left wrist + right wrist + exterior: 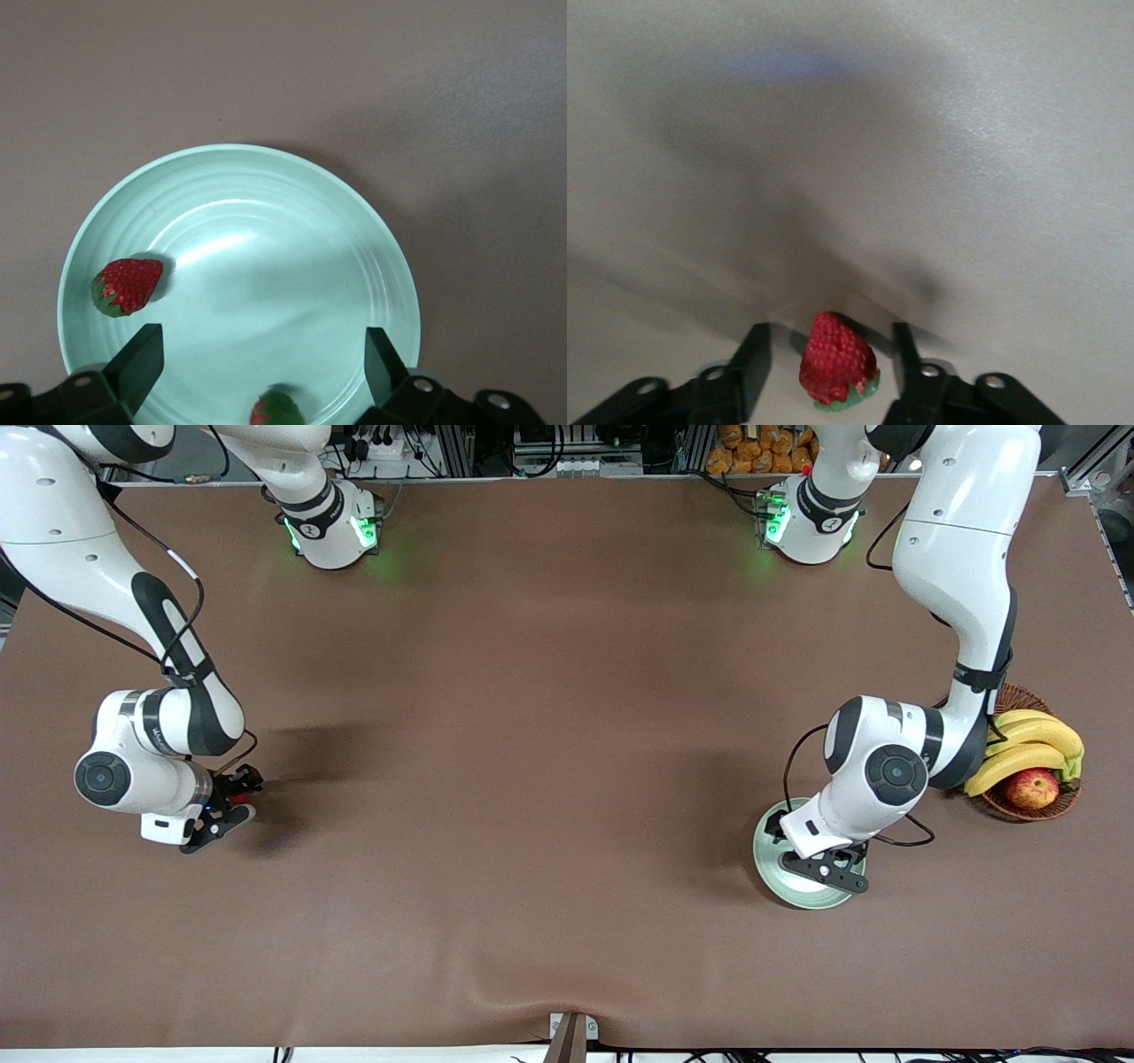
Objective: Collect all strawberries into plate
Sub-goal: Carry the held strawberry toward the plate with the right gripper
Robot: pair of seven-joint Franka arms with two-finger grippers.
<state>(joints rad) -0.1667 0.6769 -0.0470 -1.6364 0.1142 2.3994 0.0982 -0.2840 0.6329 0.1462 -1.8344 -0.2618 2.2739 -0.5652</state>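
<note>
Brown surface (549, 779), two arms. Plate (769, 868), pale mint-green, lower right of the front view, just beside a wicker basket (1067, 802) of bananas (1032, 744) and an apple (1032, 788). Left gripper (826, 865) over the plate, fingers (142, 359) spread wide, holding nothing. Left wrist view alone shows the plate's contents: one strawberry (127, 285) near the rim, a second strawberry (275, 411) cut by the frame's lower edge. Right gripper (232, 804) low at the surface, lower left of the front view. Right wrist view shows a third strawberry (837, 361) standing between its fingers (749, 363), small gaps either side, not gripped; the front view shows only a red speck there.
</note>
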